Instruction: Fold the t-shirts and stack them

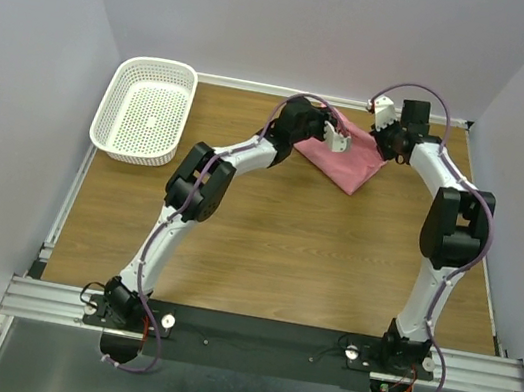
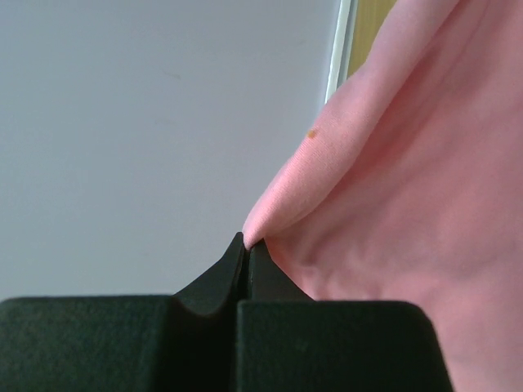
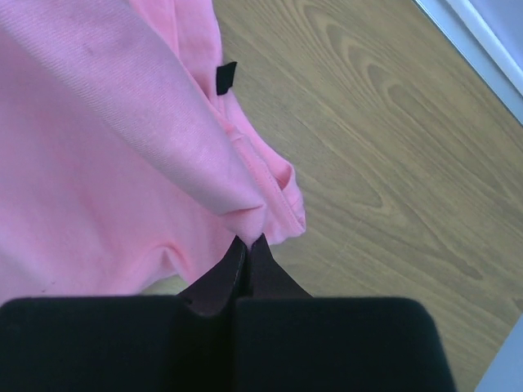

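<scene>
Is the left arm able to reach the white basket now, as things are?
Probably yes: the basket lies to that arm's left and nothing stands between them. But the left pincer is shut on the t-shirt, so it is not free.

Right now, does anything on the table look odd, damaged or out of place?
Only a small thing: the t-shirt, pinched by the left gripper and the right gripper, has a tiny orange speck on its otherwise plain fabric, perhaps a stain.
</scene>
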`<state>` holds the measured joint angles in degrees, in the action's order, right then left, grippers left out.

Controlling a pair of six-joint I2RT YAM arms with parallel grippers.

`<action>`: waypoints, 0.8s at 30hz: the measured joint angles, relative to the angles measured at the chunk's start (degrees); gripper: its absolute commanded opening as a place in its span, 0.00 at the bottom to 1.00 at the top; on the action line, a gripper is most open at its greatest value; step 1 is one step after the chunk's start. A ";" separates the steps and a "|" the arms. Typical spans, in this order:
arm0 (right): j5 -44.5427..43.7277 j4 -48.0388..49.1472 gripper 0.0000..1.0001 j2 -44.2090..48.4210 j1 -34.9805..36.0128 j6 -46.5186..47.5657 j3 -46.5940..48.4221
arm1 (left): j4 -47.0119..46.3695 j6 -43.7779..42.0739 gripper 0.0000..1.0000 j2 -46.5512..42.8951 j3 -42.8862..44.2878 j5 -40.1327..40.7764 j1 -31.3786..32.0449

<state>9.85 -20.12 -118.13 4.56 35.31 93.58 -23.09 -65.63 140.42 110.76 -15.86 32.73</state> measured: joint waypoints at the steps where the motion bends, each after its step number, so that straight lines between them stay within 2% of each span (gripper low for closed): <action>1: -0.31 0.11 0.01 -0.20 -0.09 -0.39 0.00 | -0.22 -0.22 0.00 0.55 0.57 -0.07 0.00; 8: -1.97 1.99 0.01 -0.28 -0.57 -1.46 -0.28 | -2.54 -0.92 0.00 2.23 3.17 -1.33 0.00; 24: -2.97 2.93 0.01 -0.28 -1.27 -2.34 -2.23 | -5.53 -1.29 0.00 4.46 3.37 -2.49 0.04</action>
<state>6.87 -17.19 -118.41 3.29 32.97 91.35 -28.62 -66.92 144.88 114.13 -18.35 32.77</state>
